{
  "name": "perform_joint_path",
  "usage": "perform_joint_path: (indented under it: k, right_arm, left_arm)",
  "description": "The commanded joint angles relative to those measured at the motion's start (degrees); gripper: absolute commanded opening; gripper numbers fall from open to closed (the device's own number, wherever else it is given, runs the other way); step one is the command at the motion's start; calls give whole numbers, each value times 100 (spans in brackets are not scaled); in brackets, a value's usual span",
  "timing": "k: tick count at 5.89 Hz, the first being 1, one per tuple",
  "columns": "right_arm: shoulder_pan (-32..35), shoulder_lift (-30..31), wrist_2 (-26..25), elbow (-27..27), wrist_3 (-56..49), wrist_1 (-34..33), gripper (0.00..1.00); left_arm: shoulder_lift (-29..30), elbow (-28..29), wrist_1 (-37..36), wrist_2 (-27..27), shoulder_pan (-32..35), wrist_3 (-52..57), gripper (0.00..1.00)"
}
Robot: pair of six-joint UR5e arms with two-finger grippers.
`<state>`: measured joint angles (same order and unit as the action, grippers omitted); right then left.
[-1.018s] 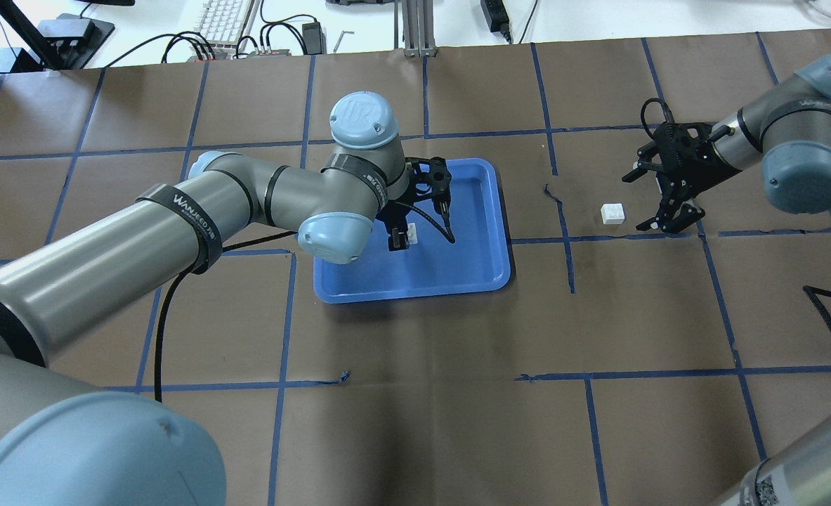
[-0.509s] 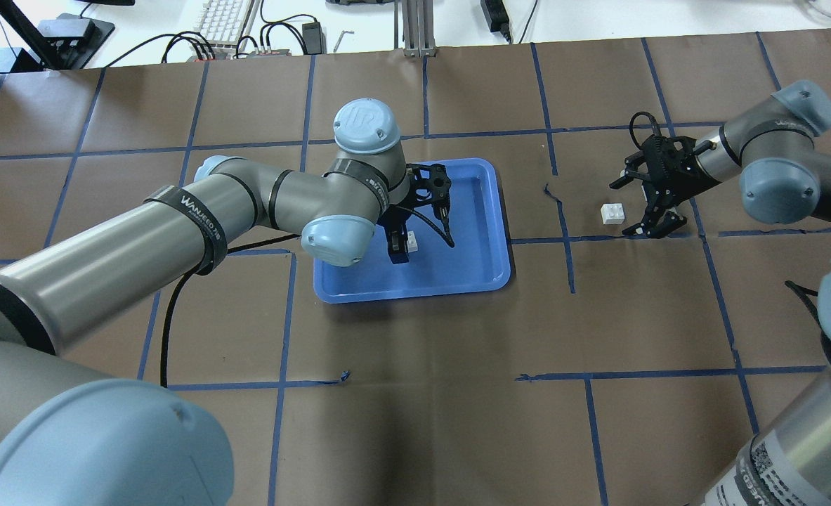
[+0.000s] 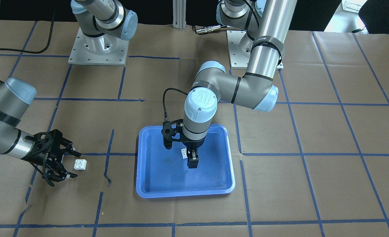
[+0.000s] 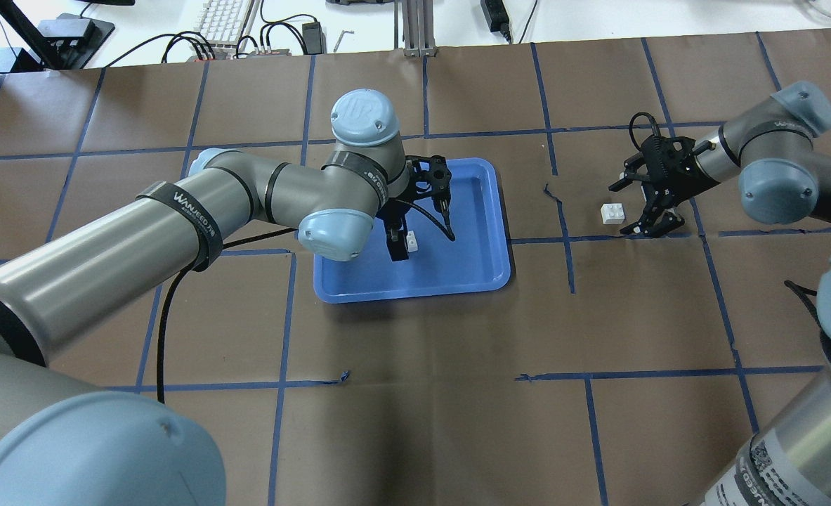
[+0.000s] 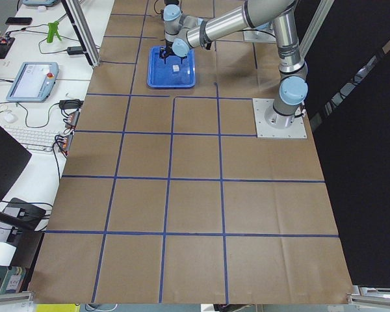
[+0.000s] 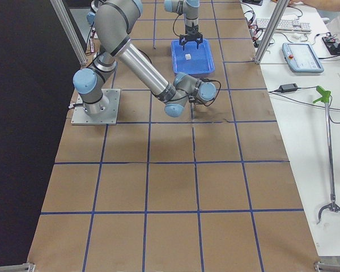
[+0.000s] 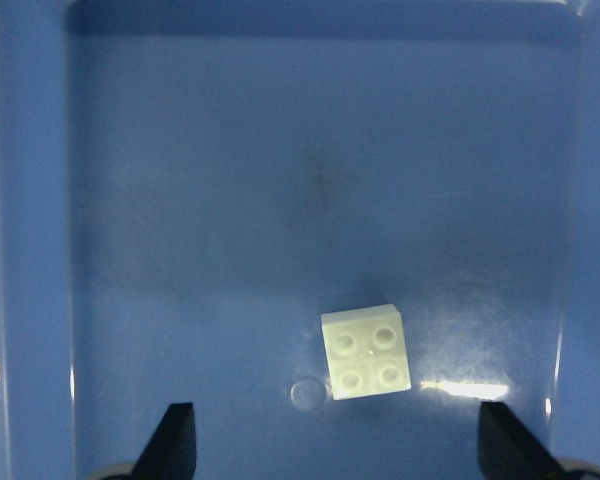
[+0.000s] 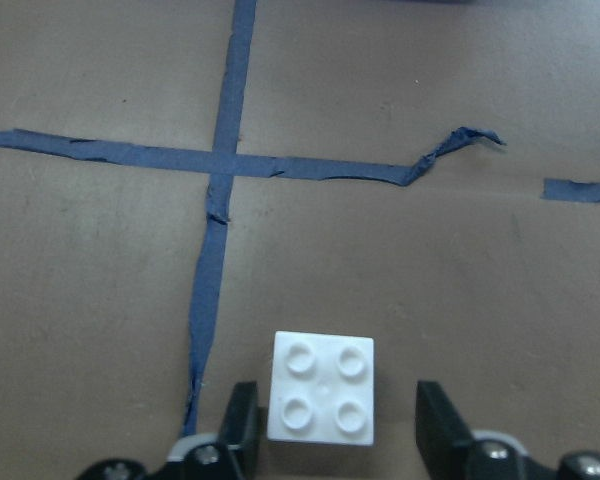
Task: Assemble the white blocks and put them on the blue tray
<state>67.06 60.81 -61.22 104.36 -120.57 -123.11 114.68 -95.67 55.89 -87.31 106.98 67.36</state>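
The blue tray lies mid-table. One white block lies studs-up on its floor, also visible in the overhead view and the front view. My left gripper hovers over it, open, with its fingers wide apart and not touching the block. The other white block sits on the brown paper right of the tray. My right gripper is low, open and empty, with the block between its fingers; it also shows in the overhead view.
Brown paper with a blue tape grid covers the table. A torn, lifted piece of tape lies between the tray and the loose block. A keyboard and cables lie beyond the far edge.
My right gripper has moved in toward the loose white block, which is now between its open fingers. My left wrist has only shifted slightly over the tray.
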Motion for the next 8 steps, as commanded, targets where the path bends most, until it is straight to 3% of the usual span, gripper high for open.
perform_joint_path:
  k: [1, 2, 3, 6, 8]
  right_arm:
    - [9, 27, 14, -12, 16, 6, 30]
    - [9, 36, 14, -21, 24, 6, 24]
    - [18, 184, -21, -117, 94, 24, 22]
    - [341, 790, -13, -276, 690, 533, 22]
    - [1331, 985, 22, -162, 1715, 499, 22]
  left_arm:
    - [-1135, 449, 2052, -5, -212, -73, 99]
    - [-1558, 592, 2858, -206, -422, -152, 99]
    - [-1780, 576, 2997, -208, -528, -518, 99]
    - [-2176, 567, 2936, -647, -941, -4332, 99]
    - [-2309, 531, 2936, -612, -942, -6498, 99]
